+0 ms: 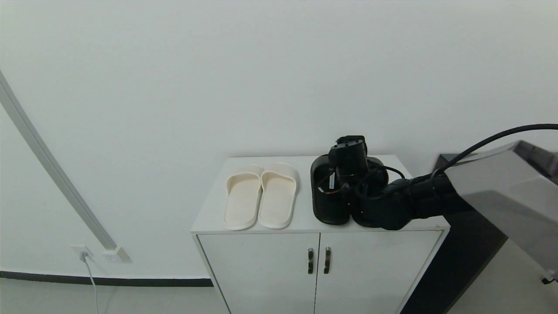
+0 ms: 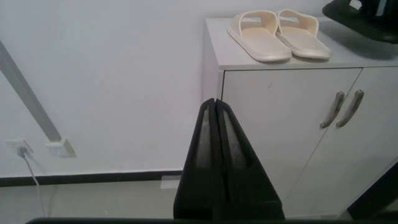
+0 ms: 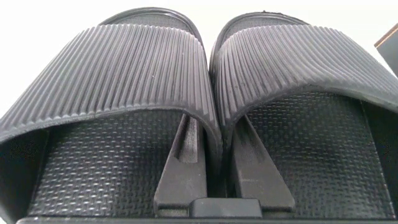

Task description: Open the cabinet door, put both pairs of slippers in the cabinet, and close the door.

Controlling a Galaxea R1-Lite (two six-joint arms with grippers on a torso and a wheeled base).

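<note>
The white cabinet [image 1: 261, 270] stands against the wall with both doors closed, their handles [image 1: 318, 260] side by side at the middle. On its top lie a cream pair of slippers [image 1: 260, 196] at the left and a black pair [image 1: 324, 205] at the right. My right gripper [image 1: 348, 172] reaches into the black pair. In the right wrist view one finger [image 3: 183, 158] lies inside each black slipper [image 3: 124, 68] under the ribbed straps, with the touching inner walls pinched between them. My left gripper [image 2: 216, 106] hangs shut and empty, about level with the cabinet [image 2: 280, 124] top and to its left.
A wall socket [image 1: 80, 252] with a cable sits low on the wall at the left, below a slanting grey conduit [image 1: 48, 165]. A dark unit [image 1: 462, 261] stands close against the cabinet's right side. Bare floor lies in front.
</note>
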